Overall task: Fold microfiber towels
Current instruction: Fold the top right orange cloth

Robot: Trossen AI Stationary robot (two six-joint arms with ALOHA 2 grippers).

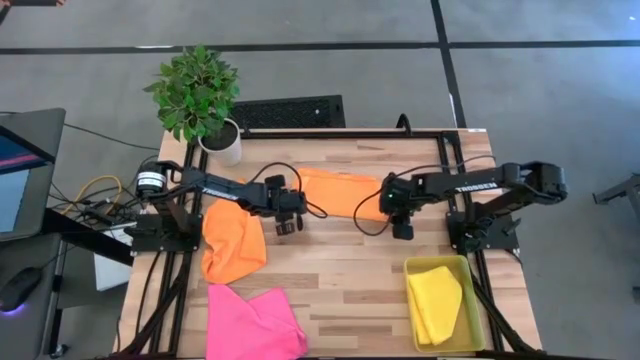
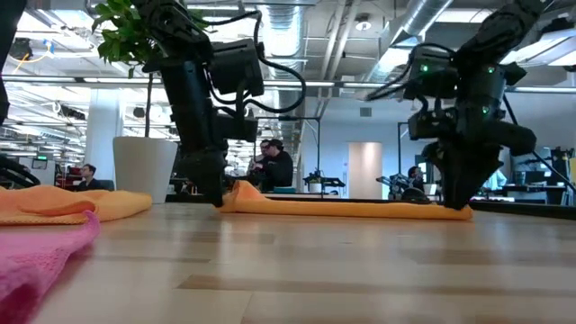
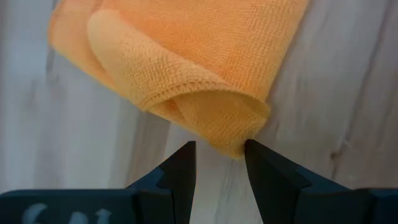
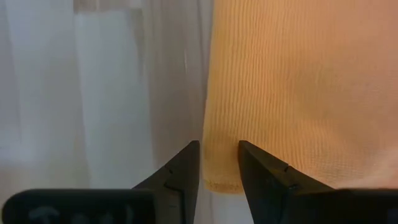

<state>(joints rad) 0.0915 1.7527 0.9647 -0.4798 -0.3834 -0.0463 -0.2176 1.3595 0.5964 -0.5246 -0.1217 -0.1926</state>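
An orange microfiber towel [image 1: 340, 190] lies spread flat at the table's far middle, between my two grippers. My left gripper [image 1: 287, 224] is open, pointing down at the towel's near left corner [image 3: 239, 140], which is curled over into a loose fold; the fold's tip sits just ahead of the fingertips. My right gripper [image 4: 219, 163] is open at the towel's near right corner [image 4: 217, 177], one finger on either side of it. A second orange towel [image 1: 233, 243] lies crumpled at the left, with a hot pink towel [image 1: 250, 320] nearer. A yellow towel [image 1: 435, 300] lies in the bin. My left gripper's fingertips [image 3: 252, 152] stand at the tip of the curled corner; I cannot tell whether they touch it. My right gripper points down with the flat corner lying on the table between its fingers [image 4: 249, 165]; whether they touch the cloth I cannot tell.
A yellow translucent bin [image 1: 410, 268] stands at the near right. A potted plant [image 1: 205, 100] and a black grille [image 1: 290, 110] are at the far left. Bare wood lies between the towel and the near edge. People sit in the room beyond [image 2: 274, 166].
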